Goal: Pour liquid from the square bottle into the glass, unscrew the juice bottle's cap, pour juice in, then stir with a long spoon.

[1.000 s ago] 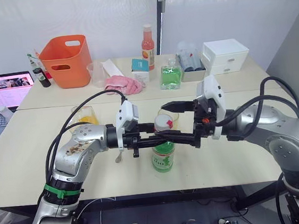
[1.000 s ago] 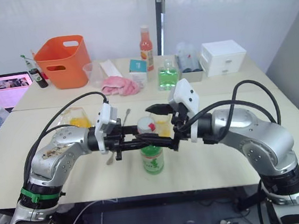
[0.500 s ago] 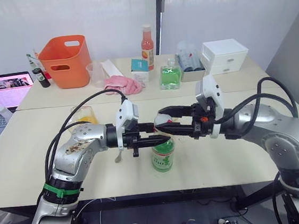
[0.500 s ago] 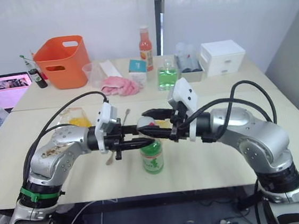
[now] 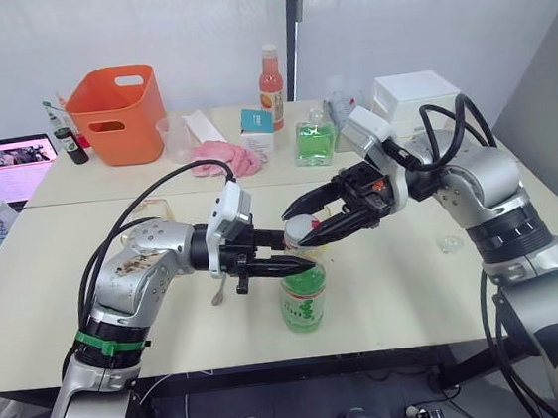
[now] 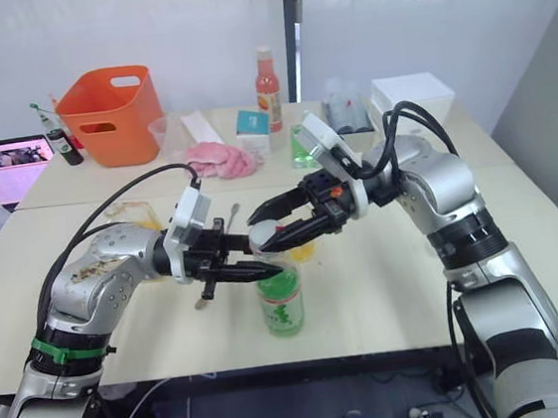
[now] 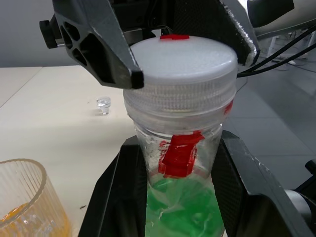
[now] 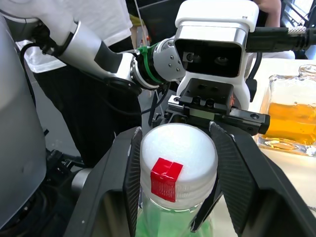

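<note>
Two silver-grey metal arms with rounded joints and loose black cables looping over them. White box-shaped camera housings sit on the wrists. The left gripper (image 5: 289,261) and right gripper (image 5: 300,222) have black wedge-shaped fingers. A green band rings the left upper arm.

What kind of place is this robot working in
Probably a robotics lab or test room rather than a kitchen: pale work tables pushed together, an open laptop at one side, and an orange bin and a white drawer box at the back.
</note>
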Controlling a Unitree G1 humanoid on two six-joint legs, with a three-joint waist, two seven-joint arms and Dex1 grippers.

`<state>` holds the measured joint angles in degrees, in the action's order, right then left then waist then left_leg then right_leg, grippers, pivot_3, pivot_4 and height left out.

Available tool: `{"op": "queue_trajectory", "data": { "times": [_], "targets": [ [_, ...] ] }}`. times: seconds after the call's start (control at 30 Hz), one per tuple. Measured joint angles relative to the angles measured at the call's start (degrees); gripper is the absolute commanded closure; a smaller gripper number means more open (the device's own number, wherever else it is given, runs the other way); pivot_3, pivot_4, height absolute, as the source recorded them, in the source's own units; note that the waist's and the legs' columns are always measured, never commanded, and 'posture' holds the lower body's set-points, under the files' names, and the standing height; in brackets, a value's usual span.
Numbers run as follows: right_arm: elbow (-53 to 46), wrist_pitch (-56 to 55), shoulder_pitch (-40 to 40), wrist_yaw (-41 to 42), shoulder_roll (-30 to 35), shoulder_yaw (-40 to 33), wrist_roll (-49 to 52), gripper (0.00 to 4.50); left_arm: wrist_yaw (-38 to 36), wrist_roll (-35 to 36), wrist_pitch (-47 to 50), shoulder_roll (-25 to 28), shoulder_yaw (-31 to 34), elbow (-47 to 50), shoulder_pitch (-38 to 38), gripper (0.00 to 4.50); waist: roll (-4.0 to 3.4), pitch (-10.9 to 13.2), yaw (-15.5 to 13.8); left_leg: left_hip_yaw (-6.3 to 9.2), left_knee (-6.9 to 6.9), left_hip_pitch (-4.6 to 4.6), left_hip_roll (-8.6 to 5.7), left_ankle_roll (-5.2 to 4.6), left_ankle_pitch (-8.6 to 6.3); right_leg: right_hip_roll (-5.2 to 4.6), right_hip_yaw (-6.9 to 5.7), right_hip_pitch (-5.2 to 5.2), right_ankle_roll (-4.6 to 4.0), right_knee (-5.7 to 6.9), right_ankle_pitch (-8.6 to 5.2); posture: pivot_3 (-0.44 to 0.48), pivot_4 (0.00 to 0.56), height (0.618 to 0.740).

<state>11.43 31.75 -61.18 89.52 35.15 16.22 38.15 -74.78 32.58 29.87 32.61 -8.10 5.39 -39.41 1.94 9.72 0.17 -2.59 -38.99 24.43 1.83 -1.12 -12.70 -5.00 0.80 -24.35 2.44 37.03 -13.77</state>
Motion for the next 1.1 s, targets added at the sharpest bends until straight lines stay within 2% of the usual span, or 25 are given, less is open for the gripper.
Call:
{"op": "queue_trajectory", "data": {
  "times": [0.1, 0.13, 0.23, 0.33, 0.53, 0.7, 0.87, 1.1],
  "targets": [
    [-1.3, 0.2, 0.8, -0.3, 0.2, -1.7, -0.2, 0.18, 0.0, -1.2, -1.3, -0.1, 0.0, -1.6, -0.1, 3.15, 0.0, 0.0, -0.1, 0.0, 0.0, -0.01, 0.01, 0.0, 0.0, 0.0, 0.0, -0.01, 0.0, 0.01, 0.0, 0.0, 0.15, 0.715],
    [-2.4, 0.4, 1.4, -0.8, 0.3, -2.6, -0.3, 0.06, 0.0, -1.4, -1.5, -0.1, 0.0, -2.0, -0.2, 3.15, 0.0, 0.0, -0.1, 0.0, 0.0, -0.01, 0.01, 0.0, 0.0, 0.0, 0.0, -0.01, 0.0, 0.01, 0.0, 0.0, 0.15, 0.715],
    [-5.8, 1.1, 4.0, -5.1, 0.3, -6.1, -0.3, 0.06, 0.4, -2.3, -2.3, -0.3, 0.1, -2.6, -0.4, 3.15, 0.0, 0.0, -0.2, 0.0, 0.0, -0.01, 0.01, 0.0, 0.0, -0.01, 0.0, -0.01, 0.0, 0.03, 0.0, 0.0, 0.15, 0.715],
    [-12.6, 3.6, 7.9, -13.0, 0.3, -10.8, 0.4, 0.06, 2.2, -3.3, -3.4, -0.9, 0.2, -2.7, -0.4, 3.15, 0.0, 0.0, -0.4, 0.07, 0.0, 0.0, 0.0, 0.0, 0.0, -0.04, 0.0, -0.03, 0.0, 0.05, 0.0, 0.0, 0.15, 0.715],
    [-34.8, 14.4, 21.4, -36.8, -0.5, -18.2, 2.2, 0.06, 5.7, -3.4, -3.5, -1.3, 1.0, -1.8, 0.3, 3.15, 0.0, 0.0, -0.7, 0.3, 0.0, 0.0, 0.0, 0.0, 0.0, -0.12, 0.01, -0.04, 0.0, 0.07, 0.0, 0.0, 0.15, 0.715],
    [-45.5, 23.0, 23.9, -54.7, -5.1, -18.5, 3.1, 0.06, 6.5, -3.4, -3.5, -1.3, 1.2, -1.5, 1.3, 3.15, 0.0, 0.0, -0.3, 0.31, -0.01, -0.04, -0.02, 0.02, 0.01, -0.08, 0.02, -0.04, 0.0, 0.09, 0.0, 0.0, 0.15, 0.715],
    [-48.5, 28.2, 24.3, -63.9, -7.6, -19.1, 4.1, 0.06, 6.5, -3.3, -3.5, -1.3, 1.3, -1.4, 1.5, 3.15, 0.0, 0.0, -0.4, 0.31, 0.0, -0.03, -0.04, 0.02, 0.01, -0.08, 0.01, -0.02, 0.0, 0.05, 0.0, 0.0, 0.15, 0.715],
    [-51.4, 31.3, 25.0, -69.1, -8.4, -19.3, 7.4, 0.06, 6.4, -3.3, -3.5, -1.2, 1.3, -0.7, 1.9, 3.15, 0.0, 0.0, -0.3, 0.32, -0.01, -0.03, -0.04, 0.01, 0.01, -0.07, 0.01, -0.01, 0.0, 0.04, 0.0, 0.0, 0.15, 0.715]
  ]
}}
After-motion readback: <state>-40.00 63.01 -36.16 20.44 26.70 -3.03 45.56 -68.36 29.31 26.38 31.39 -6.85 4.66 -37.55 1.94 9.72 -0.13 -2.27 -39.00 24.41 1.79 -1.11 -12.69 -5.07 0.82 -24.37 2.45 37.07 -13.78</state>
